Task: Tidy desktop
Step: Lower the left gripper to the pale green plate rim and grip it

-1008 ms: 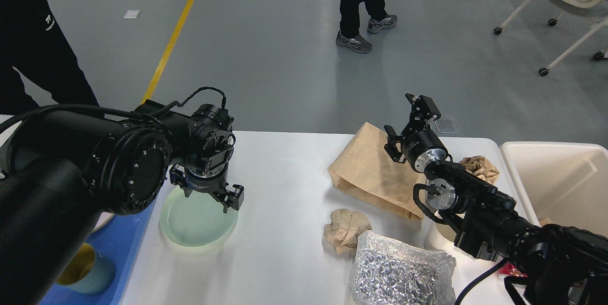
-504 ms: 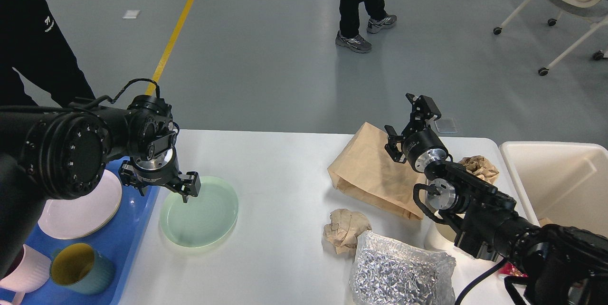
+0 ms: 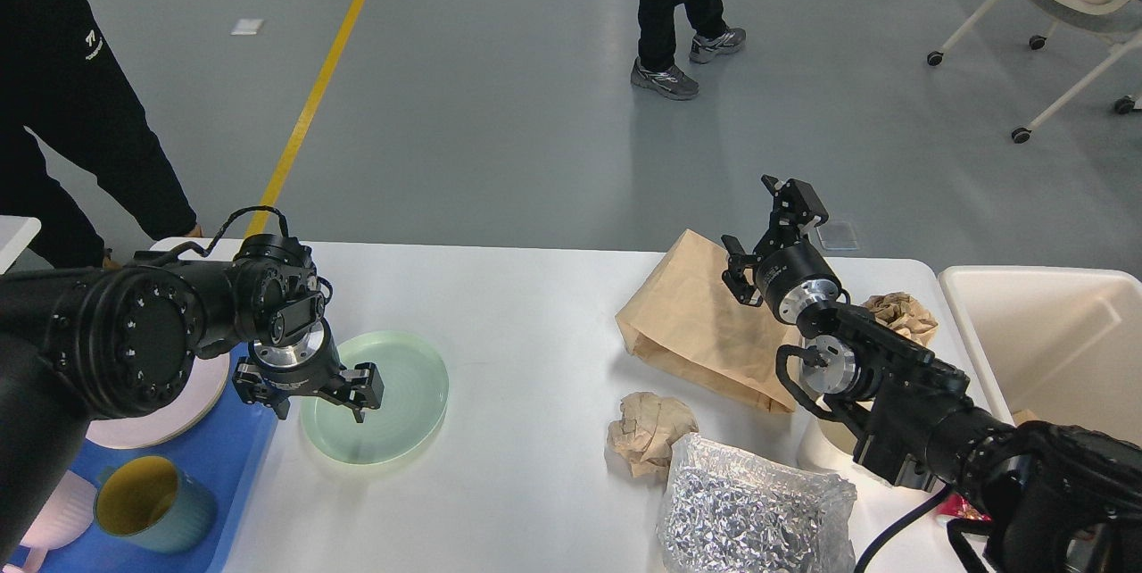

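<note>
Smooth matte white desktop (image 3: pixel 535 314) with rounded corners, filling the lower middle. Left gripper (image 3: pixel 308 390) pointing down, fingers spread, straddling the near-left rim of a pale green glassy plate (image 3: pixel 393 386). Right gripper (image 3: pixel 767 229) raised and open above a flat brown paper bag (image 3: pixel 696 314). Crumpled paper ball (image 3: pixel 649 430), crinkled silver foil bag (image 3: pixel 749 510) nearby. Blue tray (image 3: pixel 232 457) left, cream bin (image 3: pixel 1044 341) right.

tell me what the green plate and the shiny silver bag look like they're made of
Green plate: probably glass or translucent plastic; smooth, pale, softly glossy, with a rigid rim. Silver bag: likely metallised foil or plastic film; crinkled all over, with sparkly reflections.
</note>
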Controlling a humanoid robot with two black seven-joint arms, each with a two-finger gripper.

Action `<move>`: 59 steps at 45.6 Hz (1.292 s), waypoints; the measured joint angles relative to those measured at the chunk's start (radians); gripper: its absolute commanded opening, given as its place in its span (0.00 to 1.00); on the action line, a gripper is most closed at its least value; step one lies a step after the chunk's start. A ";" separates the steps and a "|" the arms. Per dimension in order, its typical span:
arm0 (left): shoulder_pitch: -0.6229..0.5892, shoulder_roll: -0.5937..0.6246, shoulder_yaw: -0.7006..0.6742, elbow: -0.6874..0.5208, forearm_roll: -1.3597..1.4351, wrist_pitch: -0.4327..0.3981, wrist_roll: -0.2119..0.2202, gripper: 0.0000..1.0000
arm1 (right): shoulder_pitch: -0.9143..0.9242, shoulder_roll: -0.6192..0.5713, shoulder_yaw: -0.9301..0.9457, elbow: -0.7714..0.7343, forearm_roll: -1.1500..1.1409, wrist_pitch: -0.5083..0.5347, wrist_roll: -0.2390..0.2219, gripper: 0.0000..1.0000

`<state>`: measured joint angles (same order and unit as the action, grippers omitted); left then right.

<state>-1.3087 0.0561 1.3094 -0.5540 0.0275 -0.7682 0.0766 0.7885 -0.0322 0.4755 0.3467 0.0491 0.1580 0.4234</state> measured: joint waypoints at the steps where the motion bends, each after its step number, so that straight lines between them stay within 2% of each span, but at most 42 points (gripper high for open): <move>1: 0.001 0.000 -0.001 -0.001 0.000 0.000 0.000 0.91 | 0.000 0.000 0.000 0.000 0.000 0.000 0.000 1.00; 25: 0.063 0.032 -0.012 -0.002 -0.007 0.011 0.000 0.89 | 0.000 0.000 0.000 0.000 0.000 0.000 0.000 1.00; 34: 0.073 0.033 -0.031 0.003 -0.010 0.015 -0.001 0.74 | 0.000 0.000 0.000 0.000 0.000 0.000 0.000 1.00; 45: 0.082 0.032 -0.032 0.008 -0.012 0.019 -0.001 0.74 | 0.000 0.000 0.000 0.000 0.000 0.000 0.000 1.00; 51: 0.095 0.029 -0.032 0.013 -0.012 0.047 -0.001 0.73 | 0.000 0.000 0.000 0.000 0.000 0.000 0.000 1.00; 59: 0.111 0.028 -0.032 0.015 -0.012 0.080 -0.001 0.60 | 0.000 0.000 0.000 0.000 0.000 0.000 0.000 1.00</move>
<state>-1.1976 0.0844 1.2774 -0.5386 0.0155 -0.6878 0.0756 0.7885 -0.0322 0.4755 0.3467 0.0491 0.1583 0.4234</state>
